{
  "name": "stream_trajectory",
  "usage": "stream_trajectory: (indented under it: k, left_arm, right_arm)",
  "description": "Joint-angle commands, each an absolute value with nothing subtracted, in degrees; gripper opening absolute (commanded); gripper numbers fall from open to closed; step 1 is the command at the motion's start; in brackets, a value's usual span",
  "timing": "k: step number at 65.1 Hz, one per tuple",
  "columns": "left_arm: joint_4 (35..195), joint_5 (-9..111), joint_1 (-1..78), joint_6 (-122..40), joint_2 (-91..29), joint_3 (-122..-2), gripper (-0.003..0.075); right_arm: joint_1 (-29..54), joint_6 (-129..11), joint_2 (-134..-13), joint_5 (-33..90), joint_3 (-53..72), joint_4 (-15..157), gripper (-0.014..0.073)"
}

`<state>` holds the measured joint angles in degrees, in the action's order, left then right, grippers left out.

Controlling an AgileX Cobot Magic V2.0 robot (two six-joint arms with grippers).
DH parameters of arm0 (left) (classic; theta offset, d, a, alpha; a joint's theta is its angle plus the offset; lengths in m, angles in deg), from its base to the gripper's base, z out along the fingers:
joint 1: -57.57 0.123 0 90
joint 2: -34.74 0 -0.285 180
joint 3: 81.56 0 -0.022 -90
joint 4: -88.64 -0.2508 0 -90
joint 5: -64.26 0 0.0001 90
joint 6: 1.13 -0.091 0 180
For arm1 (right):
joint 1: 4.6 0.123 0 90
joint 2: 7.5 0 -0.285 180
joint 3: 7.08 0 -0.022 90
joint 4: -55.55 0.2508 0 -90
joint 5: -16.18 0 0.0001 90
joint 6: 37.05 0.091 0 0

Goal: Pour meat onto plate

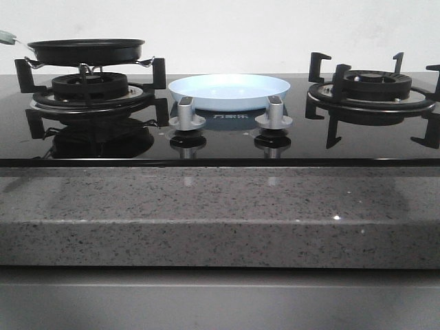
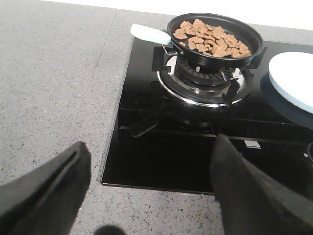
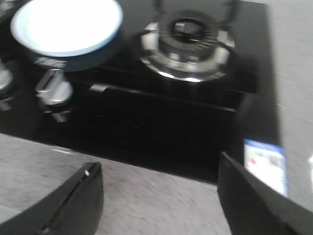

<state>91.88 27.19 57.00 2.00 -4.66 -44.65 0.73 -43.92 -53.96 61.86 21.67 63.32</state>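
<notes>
A grey speckled tabletop (image 1: 220, 206) carries a glossy black glass hob (image 1: 220, 141) that leaves it bare to the left and right. On the hob's left burner (image 1: 89, 89) sits a black frying pan (image 2: 215, 36), its pale handle (image 2: 149, 33) pointing left past the hob's edge. The right burner (image 1: 371, 89) stands bare under its black pan supports. Between the burners, toward the far side, rests the plate (image 1: 229, 91), pale blue and glossy, just behind two silver knobs (image 1: 187, 117) that stand between it and the near edge. A small blue-and-white sticker (image 3: 264, 164) lies at the hob's near right corner.

The meat (image 2: 211, 38), a layer of small brown chips, lies in the frying pan, spread across its floor and well apart from the plate's rim.

The left end effector (image 2: 146, 191) hovers with fingers spread wide over the hob's near left corner, the pan far ahead of it and untouched. The right end effector (image 3: 159, 196) hangs likewise spread apart above the near tabletop, empty, with the plate far and to its left.
</notes>
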Motion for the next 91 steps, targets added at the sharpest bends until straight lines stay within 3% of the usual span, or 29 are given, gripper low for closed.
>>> stream_trajectory:
  k: [1,22,60,70,91]
  left_arm:
    - [92.2,31.7,56.5,2.0,-5.2,-46.1,0.0513]
    - [92.2,31.7,56.5,2.0,-5.2,-46.1,0.0513]
    - [92.2,31.7,56.5,2.0,-5.2,-46.1,0.0513]
    - [92.2,31.7,56.5,2.0,-5.2,-46.1,0.0513]
    - [92.2,31.7,56.5,2.0,-5.2,-46.1,0.0513]
  right_arm:
    - [3.2,-45.2,-59.8,59.1,15.9,64.3,0.0517]
    - [14.0,-44.9,-85.5,60.5,-3.0,63.9,0.0517]
    - [10.8,-36.5,-136.2,93.0,-62.4,64.5,0.0517]
    - [10.6,-34.0,-141.2,91.2,-69.1,65.3,0.0517]
    - [9.4,-34.0,-142.6,91.1,-69.9,65.1,0.0515]
